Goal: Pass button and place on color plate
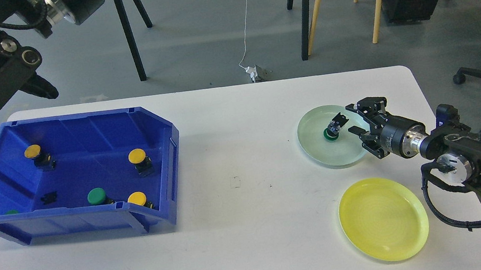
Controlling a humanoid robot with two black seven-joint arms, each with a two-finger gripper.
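At far left, my left arm hangs above the table's back corner; its gripper shows only as a dark tip, so I cannot tell how its fingers stand. Below it the blue bin sits on the white table, its open front facing me. Inside I count three yellow buttons: one at the back left, one near the right wall, one at the front lip. A green button lies beside that last one, and a small black part rests on the bin floor. Further right, the pale green plate carries a green button, lying cap-down with its dark body up. My right gripper hovers over this plate, fingers spread apart just beside the button, gripping nothing. Nearer me, the yellow plate holds nothing.
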